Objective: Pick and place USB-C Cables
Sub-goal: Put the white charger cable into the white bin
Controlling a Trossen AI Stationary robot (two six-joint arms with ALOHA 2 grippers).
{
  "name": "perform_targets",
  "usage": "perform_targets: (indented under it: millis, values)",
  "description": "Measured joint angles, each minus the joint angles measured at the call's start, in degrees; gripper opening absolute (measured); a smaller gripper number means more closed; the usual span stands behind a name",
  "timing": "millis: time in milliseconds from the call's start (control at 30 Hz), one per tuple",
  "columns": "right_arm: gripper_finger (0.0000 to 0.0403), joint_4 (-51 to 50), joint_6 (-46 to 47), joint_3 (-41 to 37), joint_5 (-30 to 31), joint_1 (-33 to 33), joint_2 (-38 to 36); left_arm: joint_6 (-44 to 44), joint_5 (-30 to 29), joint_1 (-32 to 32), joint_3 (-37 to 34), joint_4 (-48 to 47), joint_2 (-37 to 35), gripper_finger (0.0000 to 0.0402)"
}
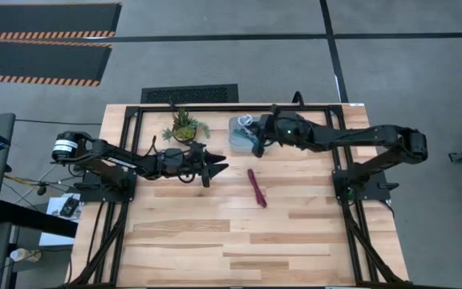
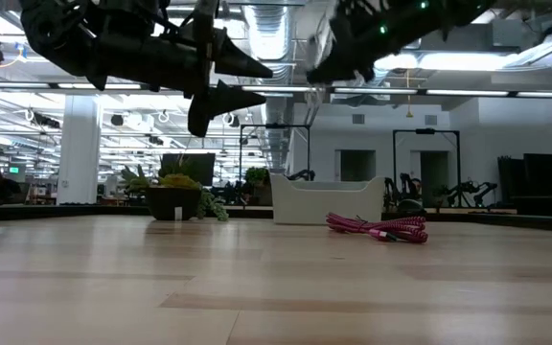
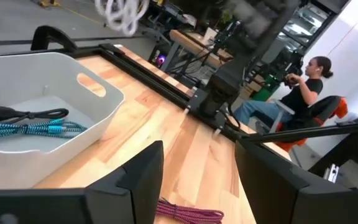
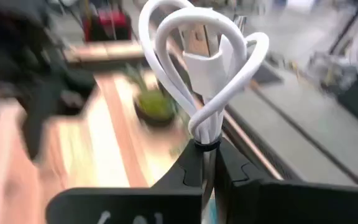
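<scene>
Gripped in the right gripper (image 4: 207, 163), the white cable (image 4: 197, 74) hung above the bin (image 1: 237, 136); it needed centring over the bin before letting go. Left gripper (image 1: 213, 168) hovered open near the magenta cable (image 1: 257, 187).

The left gripper (image 3: 199, 180) has its two dark fingers spread apart above the wooden table (image 3: 185, 143). A white bin (image 3: 73, 93) holds a teal cable (image 3: 23, 129) and a black cable (image 3: 17, 114). A magenta cable (image 3: 188, 213) lies on the table between the fingers. A white coiled cable (image 3: 123, 12) hangs above. A seated person (image 3: 294, 93) is beyond the table's edge.
</scene>
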Motion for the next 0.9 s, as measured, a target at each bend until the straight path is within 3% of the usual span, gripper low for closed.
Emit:
perform_targets:
  millis: [267,900]
  values:
    - [0.0014,-14.5,0.4,-0.2,0.0,-5.2,3.0,-0.3,-0.2,0.0,0.0,-0.1,0.0,0.0184]
    - [0.0019,-15.9,-0.3,0.0,0.0,-9.6,18.3,-0.1,-1.0,0.0,0.0,-1.7,0.0,0.0184]
